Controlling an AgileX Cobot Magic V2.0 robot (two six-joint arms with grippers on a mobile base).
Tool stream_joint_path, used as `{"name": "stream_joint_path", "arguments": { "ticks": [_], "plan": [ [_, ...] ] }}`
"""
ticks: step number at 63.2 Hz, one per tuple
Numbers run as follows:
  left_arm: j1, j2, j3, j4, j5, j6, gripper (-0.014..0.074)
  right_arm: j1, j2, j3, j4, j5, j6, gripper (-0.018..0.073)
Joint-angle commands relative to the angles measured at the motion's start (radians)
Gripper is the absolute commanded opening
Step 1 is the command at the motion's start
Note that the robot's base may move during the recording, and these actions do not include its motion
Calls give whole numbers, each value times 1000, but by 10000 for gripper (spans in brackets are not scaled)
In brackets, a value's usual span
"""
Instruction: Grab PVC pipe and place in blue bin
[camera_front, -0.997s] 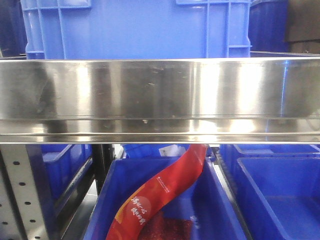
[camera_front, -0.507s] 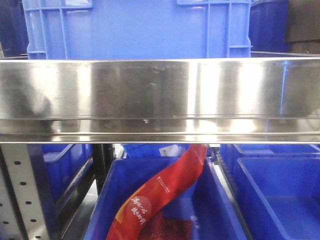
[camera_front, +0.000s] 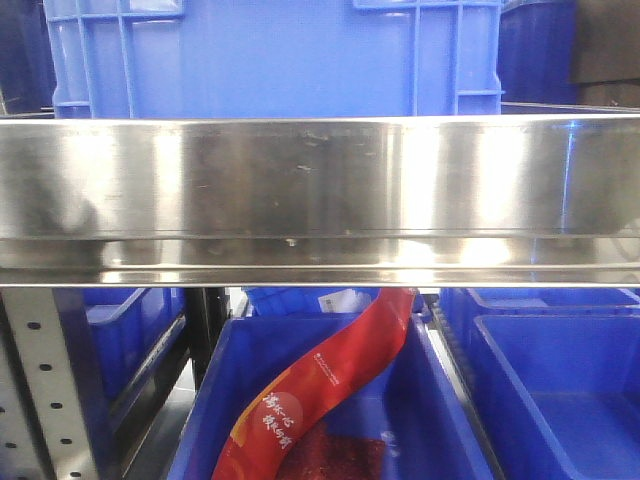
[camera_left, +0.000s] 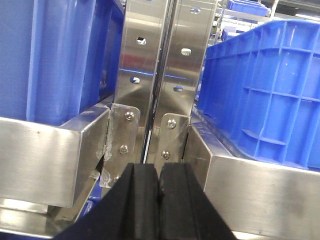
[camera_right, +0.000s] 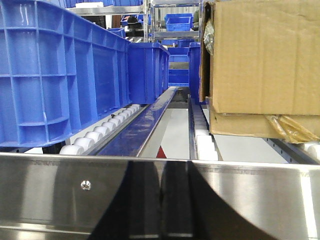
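Front view: broad brushed stainless-steel shelf rail across the frame; one tall light-blue plastic crate standing above it; below, one open dark-blue plastic bin holding a long red printed pouch, long axis slanting from upper right to lower left; a second open blue bin at right.

PVC pipe: in none of the three views; direction and long axis impossible to tell.

Left gripper: two black rubber pads pressed flat together, nothing between them; aimed at paired perforated steel uprights; one ribbed blue crate to the right, one smooth blue crate wall to the left.

Right gripper: two black fingers closed together, nothing between them.

Right wrist view: white roller lanes running away from the camera; one large blue ribbed crate at left; one brown cardboard box at right; more blue crates on far shelves.
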Motion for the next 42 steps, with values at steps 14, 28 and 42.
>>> {"name": "stream_joint_path", "arguments": {
  "ticks": [14,28,42],
  "plan": [
    [6,-5,-2,-7,-11,1,-111,-3,-3,-1,-5,-15,-6,-169],
    [6,-5,-2,-7,-11,1,-111,-3,-3,-1,-5,-15,-6,-169],
    [6,-5,-2,-7,-11,1,-111,-3,-3,-1,-5,-15,-6,-169]
  ]
}}
